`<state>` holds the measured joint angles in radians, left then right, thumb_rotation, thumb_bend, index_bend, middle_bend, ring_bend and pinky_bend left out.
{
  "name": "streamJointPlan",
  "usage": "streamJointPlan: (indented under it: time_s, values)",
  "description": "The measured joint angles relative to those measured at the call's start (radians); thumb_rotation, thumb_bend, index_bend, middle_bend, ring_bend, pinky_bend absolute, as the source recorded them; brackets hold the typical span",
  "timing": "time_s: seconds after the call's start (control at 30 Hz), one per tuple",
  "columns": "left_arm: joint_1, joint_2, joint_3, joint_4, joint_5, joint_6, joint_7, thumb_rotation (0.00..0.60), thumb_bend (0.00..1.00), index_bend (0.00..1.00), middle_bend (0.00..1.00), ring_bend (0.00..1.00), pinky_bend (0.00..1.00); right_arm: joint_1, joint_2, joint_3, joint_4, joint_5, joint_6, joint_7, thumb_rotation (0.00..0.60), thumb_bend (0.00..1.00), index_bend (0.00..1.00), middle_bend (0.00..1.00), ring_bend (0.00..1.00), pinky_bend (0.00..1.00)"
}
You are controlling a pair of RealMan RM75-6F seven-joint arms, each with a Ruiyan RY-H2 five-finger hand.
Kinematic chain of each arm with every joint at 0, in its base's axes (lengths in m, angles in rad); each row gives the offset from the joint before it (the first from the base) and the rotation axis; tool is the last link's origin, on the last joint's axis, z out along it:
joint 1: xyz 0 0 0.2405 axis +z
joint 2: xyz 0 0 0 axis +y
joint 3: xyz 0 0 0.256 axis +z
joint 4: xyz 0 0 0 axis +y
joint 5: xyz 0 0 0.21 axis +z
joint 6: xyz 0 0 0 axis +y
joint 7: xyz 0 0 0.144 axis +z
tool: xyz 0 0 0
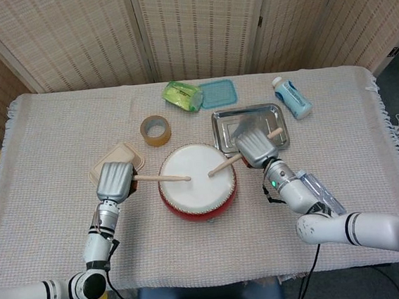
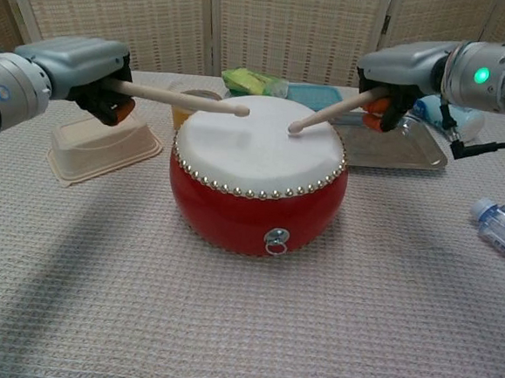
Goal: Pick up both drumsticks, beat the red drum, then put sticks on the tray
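The red drum with its white skin stands mid-table. My left hand grips a wooden drumstick whose tip hovers just above the skin's left side. My right hand grips the other drumstick, slanted down with its tip at the skin's right part. The metal tray lies behind the drum to the right, partly hidden by my right hand.
A beige lidded box sits left of the drum, a tape roll behind it. A green packet, teal lid and white bottle lie further back. A clear bottle lies at the right.
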<state>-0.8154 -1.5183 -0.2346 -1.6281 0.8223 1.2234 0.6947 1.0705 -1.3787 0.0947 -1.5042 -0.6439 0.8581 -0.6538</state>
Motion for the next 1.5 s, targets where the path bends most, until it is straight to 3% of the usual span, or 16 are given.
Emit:
streamJointPlan:
  time_s: [0.13,0.37,0.5,0.87,1.23,1.5]
  values:
    - [0.013,0.025,-0.004,-0.029,0.027,0.017,-0.013,0.6,0.71,1.0,1.0,1.0,1.0,0.012,-0.029,-0.003,0.032,0.03,-0.013,-0.023,0.6,0.49,1.0,1.0,1.0,1.0]
    - [-0.004,-0.048,0.026,0.053,-0.023,-0.046,0.016,0.6,0.71,1.0,1.0,1.0,1.0,-0.009,0.056,0.065,-0.085,-0.04,0.005,0.102,0.6,0.49,1.0,1.0,1.0,1.0]
    - [-0.012,-0.078,0.032,0.095,-0.045,-0.051,0.048,0.6,0.71,1.0,1.0,1.0,1.0,-0.02,0.085,0.072,-0.107,-0.064,0.004,0.12,0.6,0.49,1.0,1.0,1.0,1.0]
    - [0.054,0.073,-0.012,-0.066,0.067,0.051,-0.066,0.6,0.71,1.0,1.0,1.0,1.0,0.015,-0.053,0.006,0.082,-0.003,-0.059,0.049,0.6,0.49,1.0,1.0,1.0,1.0]
    - [0.114,0.131,-0.003,-0.101,0.148,0.069,-0.17,0.6,0.71,1.0,1.0,1.0,1.0,-0.066,0.075,0.072,0.032,-0.061,-0.035,0.251,0.6,0.49,1.0,1.0,1.0,1.0]
    - [0.14,0.138,0.002,-0.095,0.161,0.059,-0.212,0.6,0.71,1.0,1.0,1.0,1.0,-0.085,0.024,0.062,0.23,-0.08,-0.121,0.308,0.6,0.44,1.0,1.0,1.0,1.0]
